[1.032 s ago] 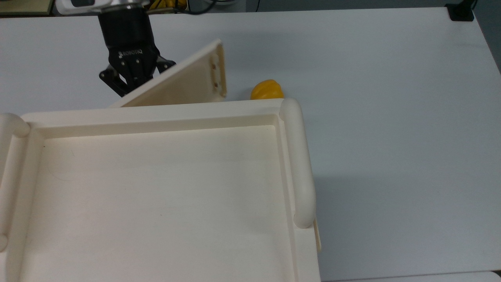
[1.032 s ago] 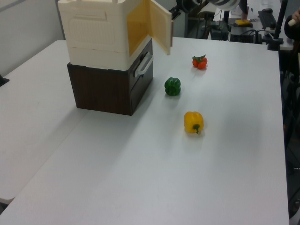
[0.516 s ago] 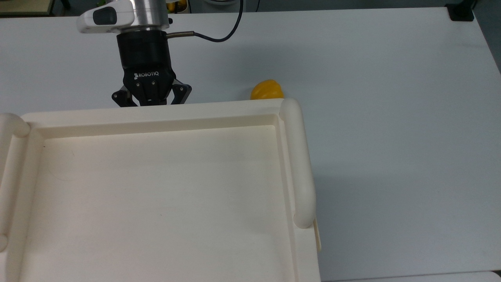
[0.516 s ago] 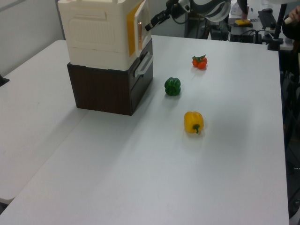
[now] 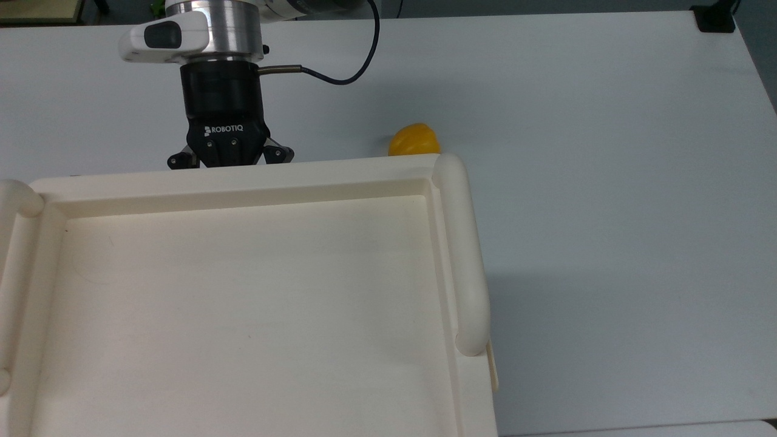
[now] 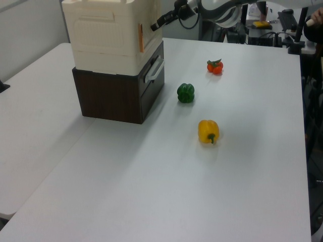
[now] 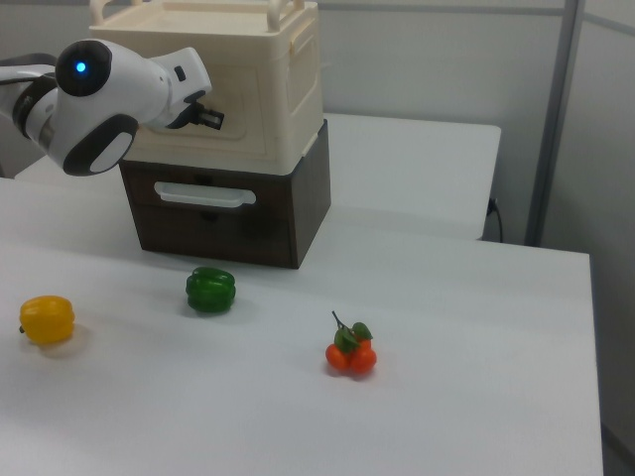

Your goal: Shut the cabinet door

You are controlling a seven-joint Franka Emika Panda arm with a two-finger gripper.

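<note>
Left view: cabinet door (image 6: 141, 38) nearly flush; tool (image 5: 230, 162) at it, grip state unclear.

We see a robotics lab. Toy vegetables lie on a white table (image 6: 151, 201), equipment stands (image 6: 298, 25) behind it

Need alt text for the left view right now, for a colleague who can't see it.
The claw presses against the nearly shut cabinet door of the cream cabinet. Green pepper, yellow pepper and tomatoes lie on the white table.
</note>
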